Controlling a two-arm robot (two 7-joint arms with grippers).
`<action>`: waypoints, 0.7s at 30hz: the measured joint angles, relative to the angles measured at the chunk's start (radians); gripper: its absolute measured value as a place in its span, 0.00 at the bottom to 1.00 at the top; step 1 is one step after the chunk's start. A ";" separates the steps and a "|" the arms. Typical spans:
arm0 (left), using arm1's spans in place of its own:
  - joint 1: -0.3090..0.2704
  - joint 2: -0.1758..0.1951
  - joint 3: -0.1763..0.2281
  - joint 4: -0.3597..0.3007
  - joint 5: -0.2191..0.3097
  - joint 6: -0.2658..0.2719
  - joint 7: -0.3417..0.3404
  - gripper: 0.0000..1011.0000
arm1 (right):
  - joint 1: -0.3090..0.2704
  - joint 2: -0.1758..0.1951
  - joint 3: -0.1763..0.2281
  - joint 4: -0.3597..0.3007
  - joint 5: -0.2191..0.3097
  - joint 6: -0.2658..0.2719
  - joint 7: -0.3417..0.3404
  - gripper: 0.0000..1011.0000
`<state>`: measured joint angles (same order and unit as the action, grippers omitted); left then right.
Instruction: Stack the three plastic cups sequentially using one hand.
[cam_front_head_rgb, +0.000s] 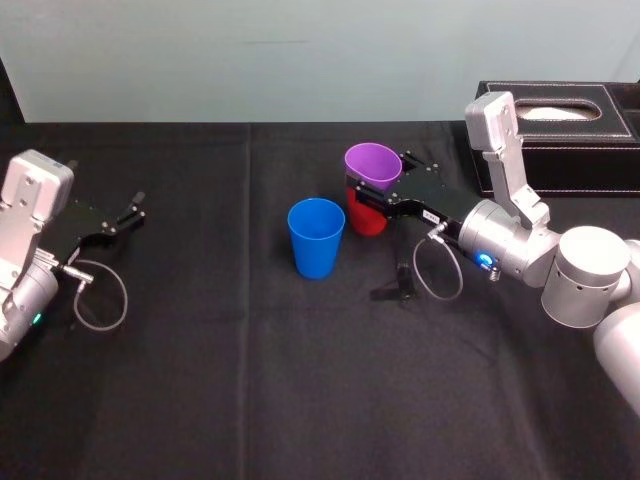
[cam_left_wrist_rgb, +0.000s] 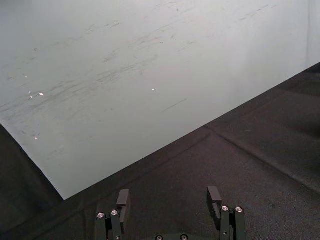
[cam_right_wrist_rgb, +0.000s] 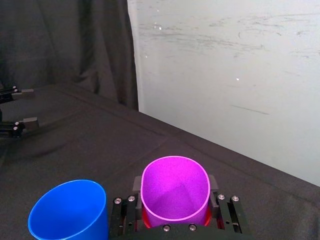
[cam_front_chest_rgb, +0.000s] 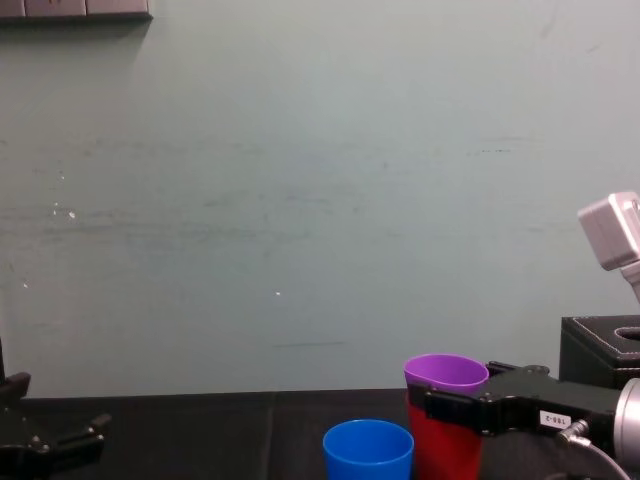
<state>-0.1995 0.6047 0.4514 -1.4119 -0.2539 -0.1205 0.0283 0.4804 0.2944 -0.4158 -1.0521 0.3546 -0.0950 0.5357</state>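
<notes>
**Our right tool (cam_front_head_rgb: 380, 188) has the purple cup (cam_front_head_rgb: 373, 163) at the red cup (cam_front_head_rgb: 366, 218); the blue cup (cam_front_head_rgb: 316, 238) comes next**

Closest to us, the right arm reaches in from the right edge of the surface (cam_front_head_rgb: 250, 380). Its right tool is closed on the purple cup, with one finger on either side of the cup's wall below the rim. At the left edge the left tool (cam_front_head_rgb: 130, 210) sits parked, its fingers spread wide with nothing between them.

A little farther in, about midway between the left and right edges, the blue cup stands upright and alone, mouth up. It is just beside the red cup and, as far as we can see, not touching it. The red cup stands a little beyond, toward the far edge. The purple cup sits in its mouth, leaning slightly; we cannot tell whether it has gone fully home. Farthest off, at the far right corner, lies the black box (cam_front_head_rgb: 560, 140), apart from the cups.

We judge the first nesting to be in hand: purple into red, with blue not yet joined. As we read it, the next move calls for seating the purple cup square and letting go without tipping the pair. After that the same tool must either drop the blue cup into the purple one or carry the pair over to the blue. We expect thin tapered walls to flex and slip under a hard pinch, so a light, level grip seems wise.
</notes>
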 joint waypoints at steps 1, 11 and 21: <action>0.000 0.000 0.000 0.000 0.000 0.000 0.000 0.99 | 0.000 0.000 0.000 0.000 0.000 0.000 0.000 0.72; 0.000 0.000 0.000 0.000 0.000 0.000 0.000 0.99 | 0.000 0.001 0.000 0.000 0.001 0.001 0.000 0.83; 0.000 0.000 0.000 0.000 0.000 0.000 0.000 0.99 | 0.000 0.001 0.000 -0.001 0.001 0.002 0.001 0.99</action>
<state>-0.1995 0.6047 0.4514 -1.4120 -0.2539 -0.1205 0.0283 0.4806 0.2951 -0.4158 -1.0527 0.3560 -0.0934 0.5362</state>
